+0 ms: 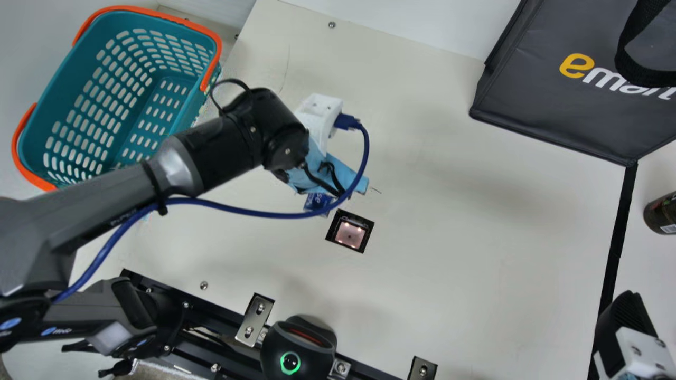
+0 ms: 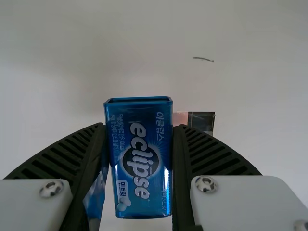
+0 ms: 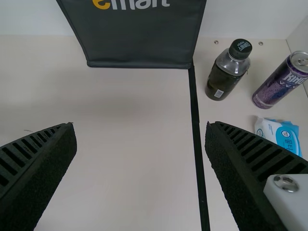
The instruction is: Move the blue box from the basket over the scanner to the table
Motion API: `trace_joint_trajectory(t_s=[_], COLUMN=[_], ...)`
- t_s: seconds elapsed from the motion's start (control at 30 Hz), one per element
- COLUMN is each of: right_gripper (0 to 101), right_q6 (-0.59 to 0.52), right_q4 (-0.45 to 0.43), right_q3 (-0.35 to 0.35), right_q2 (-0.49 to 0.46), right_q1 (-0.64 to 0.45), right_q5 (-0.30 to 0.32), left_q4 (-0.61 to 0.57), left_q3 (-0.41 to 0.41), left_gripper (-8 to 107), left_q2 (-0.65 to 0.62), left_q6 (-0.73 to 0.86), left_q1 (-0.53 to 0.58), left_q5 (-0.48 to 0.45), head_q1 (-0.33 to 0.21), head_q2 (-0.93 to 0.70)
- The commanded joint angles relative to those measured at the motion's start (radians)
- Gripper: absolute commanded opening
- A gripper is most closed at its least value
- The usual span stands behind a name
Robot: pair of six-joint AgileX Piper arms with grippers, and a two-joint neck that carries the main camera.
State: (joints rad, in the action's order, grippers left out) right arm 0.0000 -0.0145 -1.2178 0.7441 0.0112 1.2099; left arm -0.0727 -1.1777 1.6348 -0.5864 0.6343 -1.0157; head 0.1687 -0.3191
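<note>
Where the blue box (image 2: 139, 161) is: being held by its long sides in the left hand (image 2: 139, 127)
Scanner (image 1: 349, 235): not flanked by anything

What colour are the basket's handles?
Orange, on a teal basket; the main view shows the handles best.

The cream table (image 1: 449, 264) carries a bag (image 1: 533, 100), bottle (image 3: 225, 74), can (image 3: 281, 82), packet (image 3: 276, 134), black strip (image 3: 196, 120) and scanner (image 1: 349, 235) (lit).
</note>
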Motion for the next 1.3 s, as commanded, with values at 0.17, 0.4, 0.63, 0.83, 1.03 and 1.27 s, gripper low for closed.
trace_joint_trajectory(t_s=[0.17,0.4,0.63,0.83,1.03,1.27], right_gripper=[95,95,95,95,95,95], right_q6=[0.0,0.0,0.0,0.0,0.0,0.0], right_q4=[0.0,0.0,0.0,0.0,0.0,0.0], right_q3=[0.0,0.0,0.0,0.0,0.0,0.0], right_q2=[0.0,0.0,0.0,0.0,0.0,0.0], right_q1=[0.0,0.0,0.0,0.0,0.0,0.0], right_q5=[0.0,0.0,0.0,0.001,0.001,0.001], left_q4=[0.026,0.058,0.096,0.12,0.134,0.135], left_q3=[0.05,0.088,0.11,0.107,0.061,-0.046], left_gripper=[-8,-8,-8,-8,-8,-8], left_q2=[0.016,0.031,0.047,0.068,0.107,0.175], left_q6=[-0.068,-0.127,-0.184,-0.221,-0.245,-0.258], left_q1=[0.075,0.123,0.162,0.192,0.216,0.241], left_q5=[0.058,0.106,0.146,0.174,0.178,0.135], head_q1=[-0.03,-0.03,-0.03,-0.03,-0.03,-0.03], head_q2=[-0.002,-0.002,-0.002,-0.002,-0.002,-0.002])
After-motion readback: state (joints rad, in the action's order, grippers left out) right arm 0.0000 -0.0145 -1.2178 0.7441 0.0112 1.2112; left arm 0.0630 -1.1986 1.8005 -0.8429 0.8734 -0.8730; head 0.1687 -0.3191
